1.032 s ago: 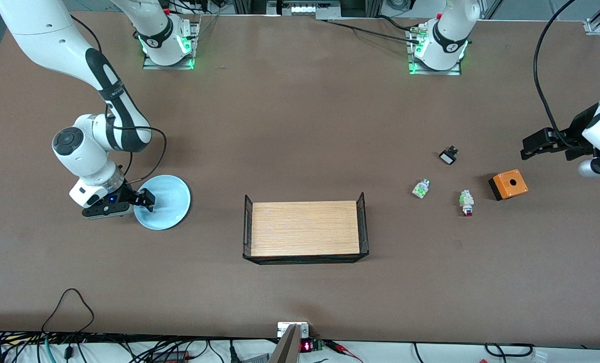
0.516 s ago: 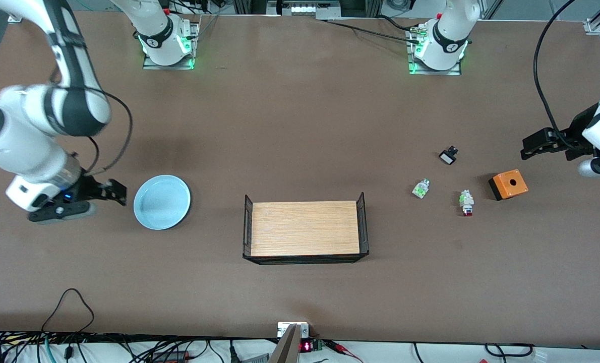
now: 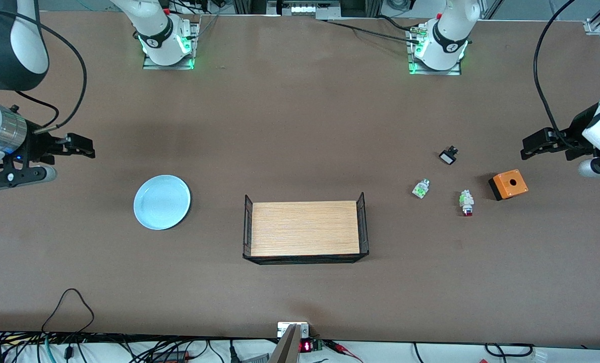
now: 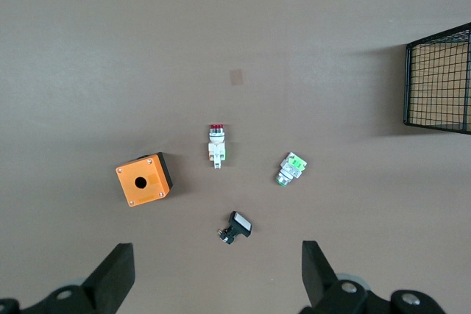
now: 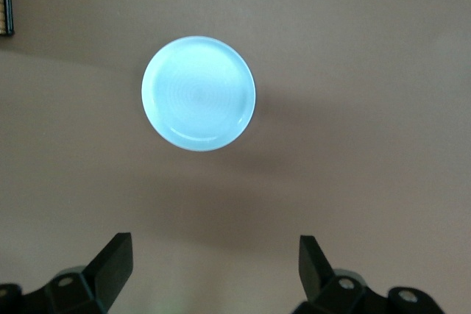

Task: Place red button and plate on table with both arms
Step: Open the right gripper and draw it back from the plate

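Note:
The light blue plate (image 3: 162, 202) lies flat on the brown table (image 3: 300, 126) toward the right arm's end; it also shows in the right wrist view (image 5: 198, 93). My right gripper (image 3: 80, 146) is open and empty, raised above the table beside the plate, well clear of it. The red button (image 3: 466, 202) lies on the table toward the left arm's end, red cap toward the front camera; it shows in the left wrist view (image 4: 216, 143). My left gripper (image 3: 529, 149) is open and empty, held up near the table's end.
A wood-board tray (image 3: 305, 228) with black wire ends sits mid-table. Near the red button lie a green-capped part (image 3: 420, 188), a black-and-white part (image 3: 448, 156) and an orange box (image 3: 507, 184) with a round hole. Cables run along the front edge.
My right gripper let go of the plate's rim, then rose and drew away toward the table's end. The plate stays flat on the table. The left arm has not moved.

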{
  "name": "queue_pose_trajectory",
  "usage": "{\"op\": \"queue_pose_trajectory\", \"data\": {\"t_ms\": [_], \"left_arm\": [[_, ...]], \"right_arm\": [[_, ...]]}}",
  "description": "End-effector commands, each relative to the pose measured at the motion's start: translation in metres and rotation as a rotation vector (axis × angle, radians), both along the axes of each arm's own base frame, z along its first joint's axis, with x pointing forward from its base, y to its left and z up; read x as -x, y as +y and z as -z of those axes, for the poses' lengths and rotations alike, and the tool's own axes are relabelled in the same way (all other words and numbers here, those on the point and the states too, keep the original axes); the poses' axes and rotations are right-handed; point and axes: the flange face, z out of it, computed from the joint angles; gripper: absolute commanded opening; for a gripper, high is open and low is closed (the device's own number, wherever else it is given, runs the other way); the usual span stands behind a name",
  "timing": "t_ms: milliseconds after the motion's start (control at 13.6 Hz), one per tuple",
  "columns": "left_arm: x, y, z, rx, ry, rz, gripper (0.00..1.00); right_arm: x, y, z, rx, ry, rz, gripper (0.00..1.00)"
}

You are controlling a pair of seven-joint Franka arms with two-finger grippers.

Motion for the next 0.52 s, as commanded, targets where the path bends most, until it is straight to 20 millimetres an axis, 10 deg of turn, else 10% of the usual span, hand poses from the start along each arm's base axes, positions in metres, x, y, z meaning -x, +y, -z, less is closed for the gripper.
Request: {"op": "queue_pose_trajectory", "data": {"t_ms": [0, 442], "left_arm": [[0.004, -0.002, -0.01, 0.016, -0.001, 0.002, 1.0], [0.003, 0.002, -0.018, 0.022, -0.019, 0.006, 1.0]], "right_arm": [[0.009, 0.001, -0.029, 0.013, 0.021, 0.021, 1.0], [0.017, 0.008, -0.081, 0.071, -0.006, 0.004, 1.0]]}}
